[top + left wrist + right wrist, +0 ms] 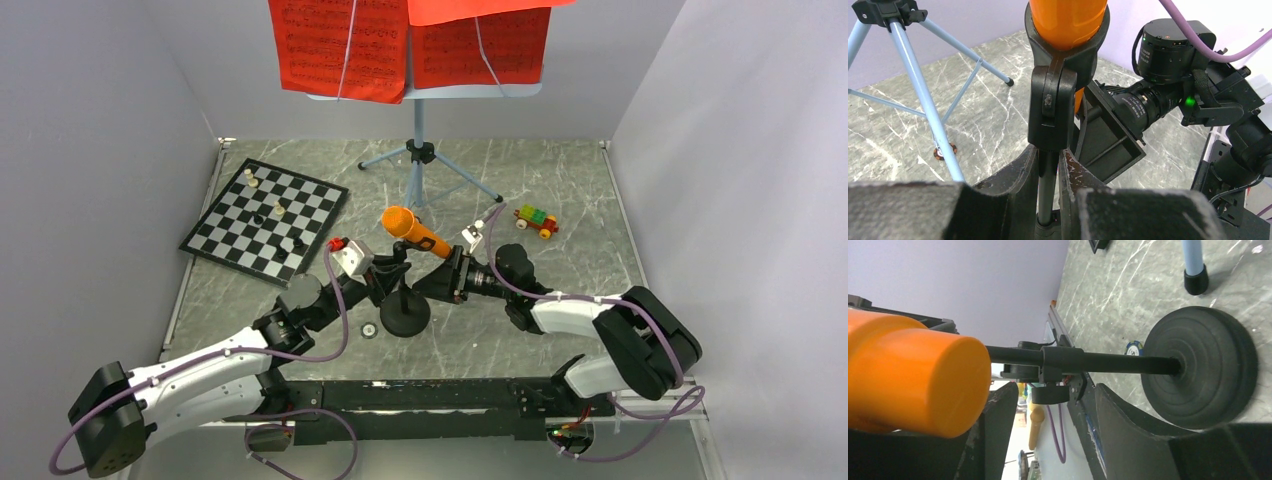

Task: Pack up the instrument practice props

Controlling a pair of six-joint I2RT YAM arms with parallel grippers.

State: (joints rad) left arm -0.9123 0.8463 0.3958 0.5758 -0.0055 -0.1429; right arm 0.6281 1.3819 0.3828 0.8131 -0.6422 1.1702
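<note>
The left arm reaches from the near-left corner toward the table's middle, elbow low and forearm angled up and right. The left gripper (1047, 162) sits at the thin black pole of the mic stand (405, 312), and its two fingers (1020, 187) are clamped on the pole just below the clip. The right arm comes in from the near-right corner, folded at the elbow, with its wrist pointing left at the same stand. The right gripper (1054, 390) has its fingers (1143, 425) spread wide, gripping nothing; the pole crosses the view beyond them.

The orange microphone (414, 231) rests tilted in the stand's clip, head toward the far left, tail toward the right gripper. In the right wrist view its blunt tail end lies in front of one finger; whether it touches the finger I cannot tell. The stand's round base sits flat on the table between the two grippers.

Behind it stands the light-blue tripod music stand (419, 150), upright, with red music sheets (340, 45) on its desk.

The tabletop (580, 280) is grey marbled, enclosed by pale lavender-grey walls (90, 150). A chessboard (265, 220) with a few pieces lies far left, a small brick toy car (536, 221) far right, and a small round token (368, 329) just left of the stand's base.
</note>
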